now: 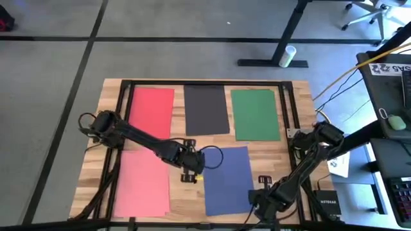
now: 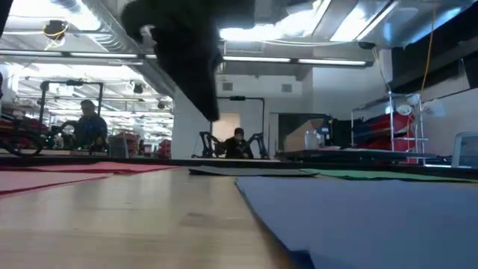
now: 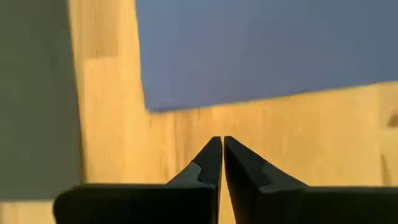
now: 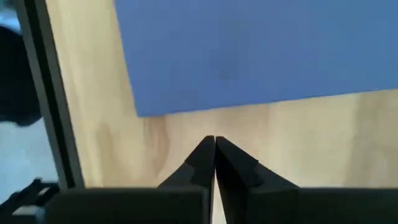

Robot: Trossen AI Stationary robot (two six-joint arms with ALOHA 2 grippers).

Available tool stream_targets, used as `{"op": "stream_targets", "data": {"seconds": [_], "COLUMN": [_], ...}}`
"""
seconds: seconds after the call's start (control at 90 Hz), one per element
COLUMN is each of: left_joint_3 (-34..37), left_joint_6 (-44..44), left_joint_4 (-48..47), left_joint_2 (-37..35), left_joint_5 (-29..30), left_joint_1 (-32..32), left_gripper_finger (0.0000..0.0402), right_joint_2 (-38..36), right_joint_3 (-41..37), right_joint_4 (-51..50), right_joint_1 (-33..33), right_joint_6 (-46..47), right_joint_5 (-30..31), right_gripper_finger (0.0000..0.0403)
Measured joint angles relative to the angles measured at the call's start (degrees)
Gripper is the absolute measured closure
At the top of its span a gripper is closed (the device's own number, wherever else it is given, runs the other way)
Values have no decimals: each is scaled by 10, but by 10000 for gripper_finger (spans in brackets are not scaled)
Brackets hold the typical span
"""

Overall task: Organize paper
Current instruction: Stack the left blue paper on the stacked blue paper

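Wooden bench [image 1: 180, 199] with red [image 1: 151, 106], black [image 1: 206, 109], green [image 1: 255, 114], pink [image 1: 142, 186] and blue paper [image 1: 228, 179] lying flat. Left gripper [image 1: 191, 168] closed, empty, just beside blue sheet's left edge. Right gripper [image 1: 260, 204] closed, empty, near its lower right corner, partly cut off by frame edge.

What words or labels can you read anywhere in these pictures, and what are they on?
"NETGEAR", only just legible, on the small black box beside the table's right edge.
White lettering on the black sign at the far right: too blurred to read.
The paper sheets carry no text.
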State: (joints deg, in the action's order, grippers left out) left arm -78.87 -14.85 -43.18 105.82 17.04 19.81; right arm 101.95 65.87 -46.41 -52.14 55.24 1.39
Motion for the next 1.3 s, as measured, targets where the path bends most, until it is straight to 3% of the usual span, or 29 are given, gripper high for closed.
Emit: {"op": "stream_targets", "data": {"seconds": [0.222,0.367,0.6,0.844,1.3], "left_joint_3": [110,179,247,307,325], "left_joint_6": [-107,-156,-100,-69,-80], "left_joint_4": [-31,-15,70,80,59], "left_joint_2": [-71,-104,-109,-111,-133], "left_joint_5": [-13,-20,-2,0,12], "left_joint_1": [41,72,31,-42,-32], "left_gripper_finger": [402,402,402,402,402], "right_joint_2": [-48,-48,-46,-46,-46], "right_joint_3": [0,-1,0,0,0], "right_joint_4": [-15,-14,3,13,19], "right_joint_1": [5,32,82,104,106], "right_joint_6": [-18,-52,-123,-167,-167], "right_joint_5": [105,115,116,111,111], "right_gripper_finger": [403,403,403,403,403]}}
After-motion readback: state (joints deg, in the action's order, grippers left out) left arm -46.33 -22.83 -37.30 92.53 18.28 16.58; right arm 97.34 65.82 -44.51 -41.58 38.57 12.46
